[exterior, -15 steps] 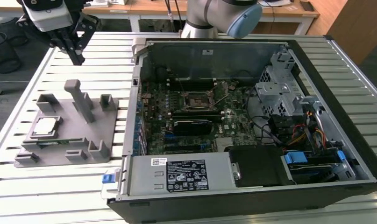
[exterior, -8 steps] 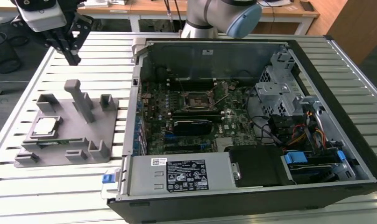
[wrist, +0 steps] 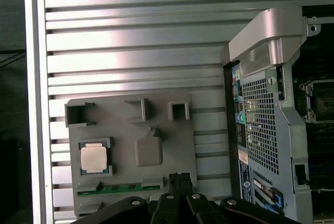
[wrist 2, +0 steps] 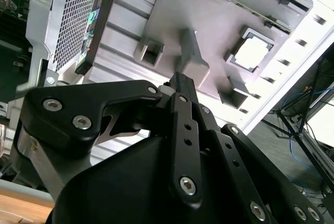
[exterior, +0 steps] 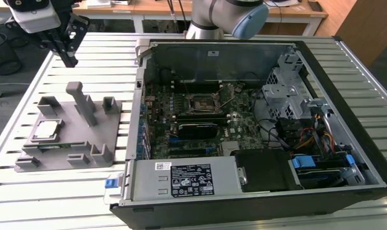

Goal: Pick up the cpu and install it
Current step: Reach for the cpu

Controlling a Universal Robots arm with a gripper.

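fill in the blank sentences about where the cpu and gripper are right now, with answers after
1. The small square silvery-grey cpu lies in the grey plastic fixture, on the exterior view's ____ of the open black computer case.
2. The black gripper hangs in the air and holds ____.
3. Fixture and case both rest on the slatted metal ____.

Missing words: left; nothing; table

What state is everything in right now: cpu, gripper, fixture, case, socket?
cpu: lying flat in a square nest of the grey fixture, not picked up.
gripper: shut, empty, hanging above the slatted table, touching nothing.
grey fixture: flat on the slatted table, at the exterior view's left of the computer case.
computer case: on its side, open, motherboard exposed.
cpu socket: dark centre, no silvery chip in it.
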